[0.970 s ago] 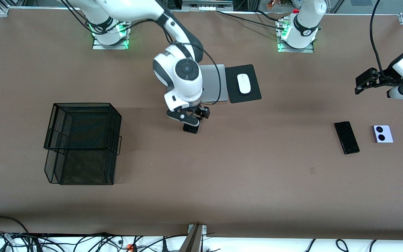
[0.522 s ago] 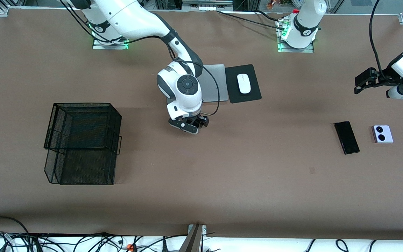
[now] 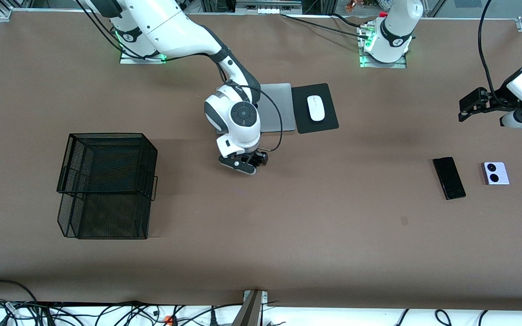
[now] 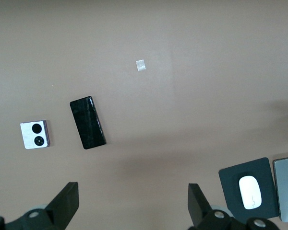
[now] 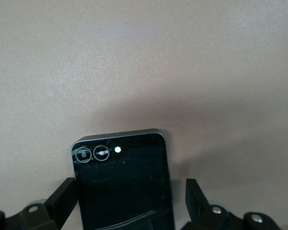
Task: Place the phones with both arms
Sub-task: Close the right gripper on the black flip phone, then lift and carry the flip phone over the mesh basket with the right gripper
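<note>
Right gripper (image 3: 244, 165), jaws spread, straddles the square black phone (image 5: 122, 184) near the laptop (image 3: 277, 107). Stiff, slick glass; pinch its long edges. Left gripper (image 3: 468, 105) waits open.

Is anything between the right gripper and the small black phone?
Nothing visible. The right gripper is down over the small squarish black phone, open fingers flanking it on bare brown table.
</note>
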`<action>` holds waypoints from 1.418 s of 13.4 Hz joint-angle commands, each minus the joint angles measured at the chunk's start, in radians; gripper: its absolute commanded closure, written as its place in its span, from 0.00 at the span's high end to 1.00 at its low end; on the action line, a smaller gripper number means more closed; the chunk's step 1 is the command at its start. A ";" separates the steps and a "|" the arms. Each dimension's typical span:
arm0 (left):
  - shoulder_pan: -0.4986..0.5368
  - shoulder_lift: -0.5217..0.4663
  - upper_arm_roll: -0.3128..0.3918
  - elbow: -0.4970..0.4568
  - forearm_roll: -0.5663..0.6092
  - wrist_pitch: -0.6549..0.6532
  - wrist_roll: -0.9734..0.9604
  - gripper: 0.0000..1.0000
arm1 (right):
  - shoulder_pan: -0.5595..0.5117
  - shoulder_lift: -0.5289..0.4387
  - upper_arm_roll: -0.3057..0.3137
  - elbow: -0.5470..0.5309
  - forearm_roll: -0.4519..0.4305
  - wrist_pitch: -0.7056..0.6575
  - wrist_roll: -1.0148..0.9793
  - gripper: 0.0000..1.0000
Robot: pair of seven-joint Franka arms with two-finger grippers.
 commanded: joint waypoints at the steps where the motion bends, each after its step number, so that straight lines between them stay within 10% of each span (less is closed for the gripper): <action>1: -0.010 -0.020 0.006 -0.015 0.004 -0.004 0.019 1.00 | 0.010 0.005 -0.004 -0.006 -0.023 0.031 0.021 0.84; 3: -0.010 -0.020 0.006 -0.015 0.004 -0.004 0.019 1.00 | 0.012 0.005 -0.004 -0.006 -0.032 0.031 0.015 0.35; 5: -0.010 -0.020 0.006 -0.015 0.004 -0.006 0.017 1.00 | 0.010 0.002 -0.003 -0.003 -0.033 0.029 0.010 0.14; 10: -0.013 -0.018 -0.001 -0.010 0.006 -0.004 0.013 1.00 | 0.002 -0.084 -0.004 0.037 -0.029 -0.084 -0.040 0.11; 15: -0.014 -0.018 -0.001 -0.010 0.004 -0.007 0.010 1.00 | -0.016 -0.235 -0.007 0.184 -0.017 -0.478 -0.163 0.11; 19: -0.014 -0.018 -0.001 -0.010 0.004 -0.009 0.011 1.00 | -0.164 -0.396 -0.029 0.105 0.062 -0.595 -0.474 0.11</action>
